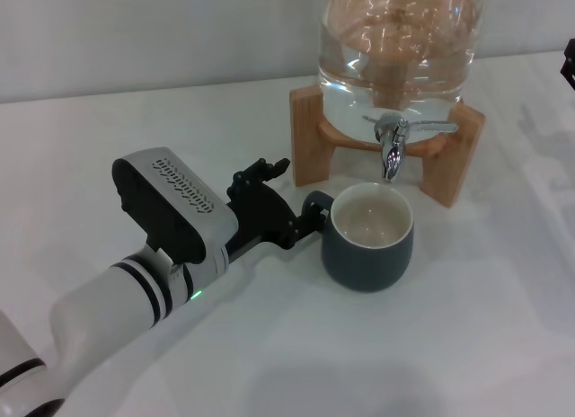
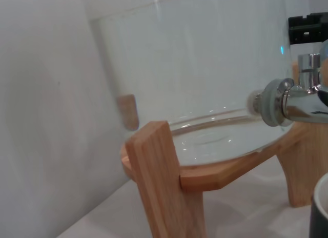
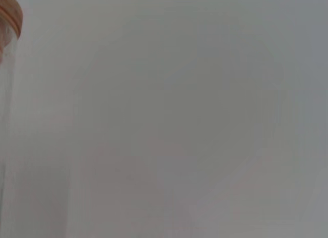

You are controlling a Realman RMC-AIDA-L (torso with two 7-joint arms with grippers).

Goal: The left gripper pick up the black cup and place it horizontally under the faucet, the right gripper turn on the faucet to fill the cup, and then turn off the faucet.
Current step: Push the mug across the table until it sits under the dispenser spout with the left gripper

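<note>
Left gripper (image 1: 289, 201) jaws hiding black cup (image 1: 369, 237) handle, faucet (image 1: 395, 138) above

One cup (image 1: 368, 237), one faucet (image 1: 395, 138)

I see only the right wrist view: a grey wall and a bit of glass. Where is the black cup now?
Observer: The black cup stands upright on the table, directly below the faucet.
Operator: Is water running?
Observer: No stream is visible, and the cup's inside looks empty.
Operator: And the hands?
Observer: The left hand is at the cup's handle. The right hand shows only at the head view's right edge, away from the faucet.
</note>
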